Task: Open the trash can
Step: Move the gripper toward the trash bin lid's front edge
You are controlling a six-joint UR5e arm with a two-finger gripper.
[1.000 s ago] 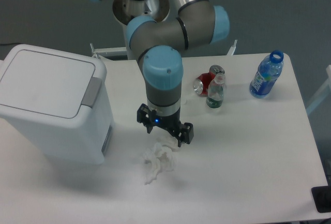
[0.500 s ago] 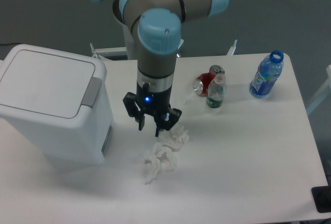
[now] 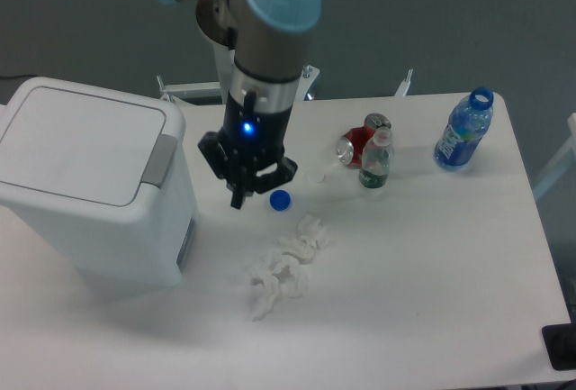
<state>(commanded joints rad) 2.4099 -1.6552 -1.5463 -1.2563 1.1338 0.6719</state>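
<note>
The trash can (image 3: pixel 90 192) is a large white box at the table's left, its flat lid (image 3: pixel 81 142) down and a grey push tab (image 3: pixel 160 158) on its right edge. My gripper (image 3: pixel 238 199) hangs from the arm just right of the can, roughly level with the tab and a short gap away from it. Its black fingers come together at a point with nothing between them.
A blue bottle cap (image 3: pixel 280 199) lies right beside the gripper. Crumpled white tissue (image 3: pixel 283 264) sits in front of it. A red can (image 3: pixel 355 146), a small green-labelled bottle (image 3: pixel 375 163) and a blue bottle (image 3: pixel 463 131) stand at the back right.
The gripper has risen off the tissue and moved left and back toward the trash can. The blue cap, hidden before, now shows. The lid has not moved.
</note>
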